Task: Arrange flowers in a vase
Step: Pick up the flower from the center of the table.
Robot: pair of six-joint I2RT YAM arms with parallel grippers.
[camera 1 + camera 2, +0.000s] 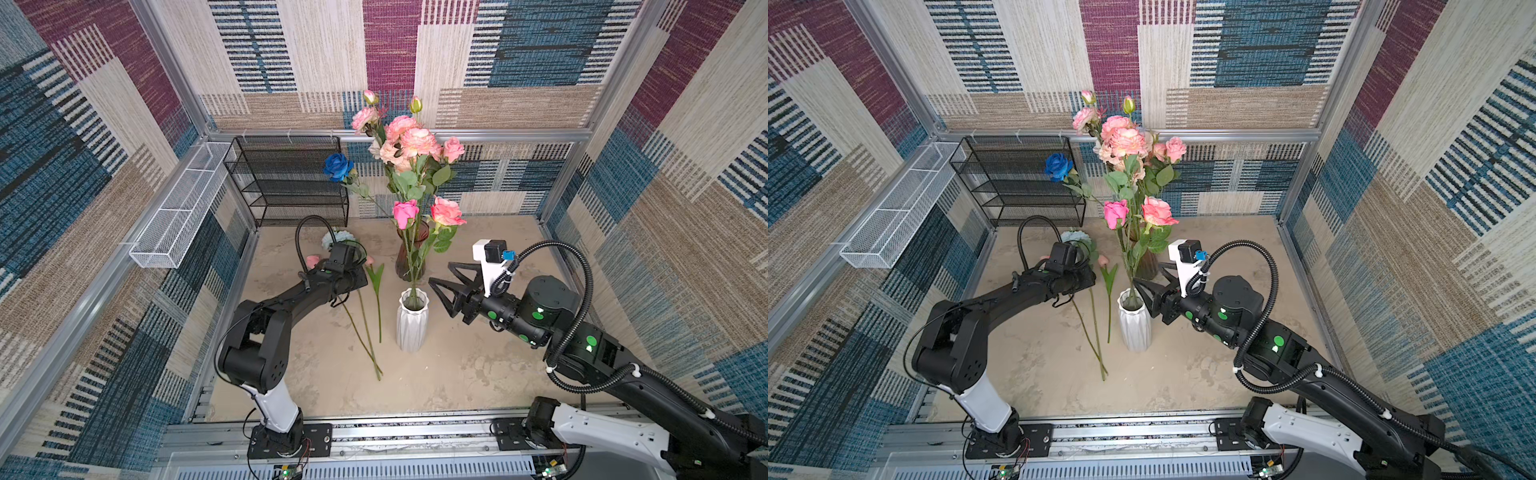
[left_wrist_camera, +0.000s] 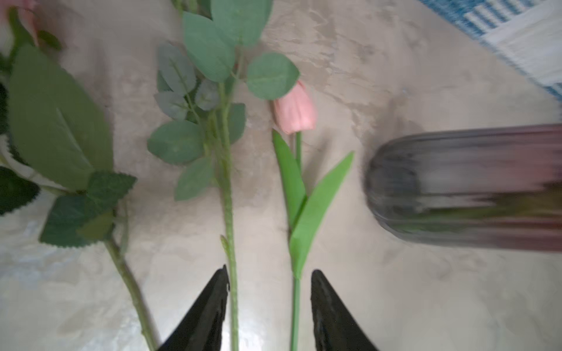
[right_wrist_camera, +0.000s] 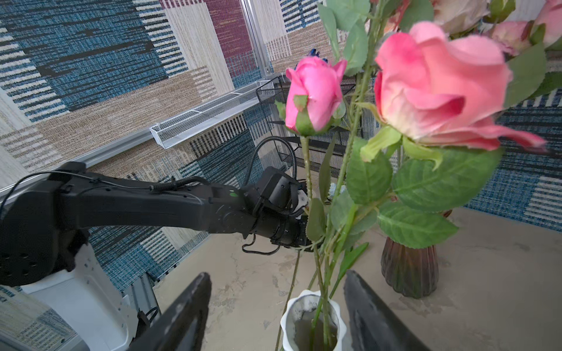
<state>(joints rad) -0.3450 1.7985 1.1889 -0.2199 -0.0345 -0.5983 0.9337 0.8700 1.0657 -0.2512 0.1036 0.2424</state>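
A white ribbed vase (image 1: 411,328) stands mid-table with a pink rose (image 1: 405,212) and a peach-pink rose (image 1: 446,212) in it. My right gripper (image 3: 276,273) is open just right of the vase's rim (image 3: 313,296), holding nothing; the two rose stems show between its fingers. Left of the vase lie a short pink tulip (image 2: 295,111) and two long stems (image 1: 365,345). My left gripper (image 2: 270,270) is low over them, jaws apart around the tulip's stem (image 2: 294,310) and a leafy stem (image 2: 226,182). Neither finger (image 2: 213,297) touches the leafy stem.
A dark purple glass vase (image 1: 409,259) behind the white one holds peach peonies (image 1: 411,139) and a deep blue rose (image 1: 338,166). A black mesh shelf (image 1: 286,178) stands at the back left. A white mesh basket (image 1: 178,216) hangs on the left wall.
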